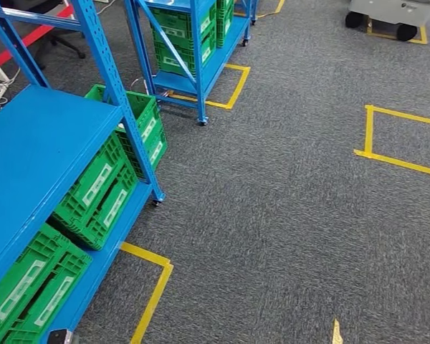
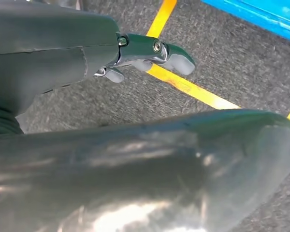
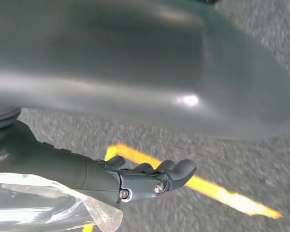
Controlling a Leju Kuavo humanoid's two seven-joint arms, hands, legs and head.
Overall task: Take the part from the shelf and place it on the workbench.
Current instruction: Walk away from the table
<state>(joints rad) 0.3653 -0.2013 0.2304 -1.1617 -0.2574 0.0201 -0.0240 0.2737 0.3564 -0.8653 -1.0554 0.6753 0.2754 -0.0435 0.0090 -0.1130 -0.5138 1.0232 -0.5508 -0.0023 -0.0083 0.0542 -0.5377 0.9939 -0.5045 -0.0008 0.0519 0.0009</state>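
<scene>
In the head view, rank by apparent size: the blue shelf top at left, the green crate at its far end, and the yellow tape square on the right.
1. Blue shelf top, though nearest the camera.
2. Green crate and yellow tape square look alike; unranked.

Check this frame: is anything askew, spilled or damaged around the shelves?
Nothing is spilled or visibly broken. The green crates on the near blue shelf's lower level sit flat. The yellow floor tape looks intact.

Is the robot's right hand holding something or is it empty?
Empty. In the right wrist view, the right hand has nothing against its palm, fingers stretched out over the grey carpet.
</scene>
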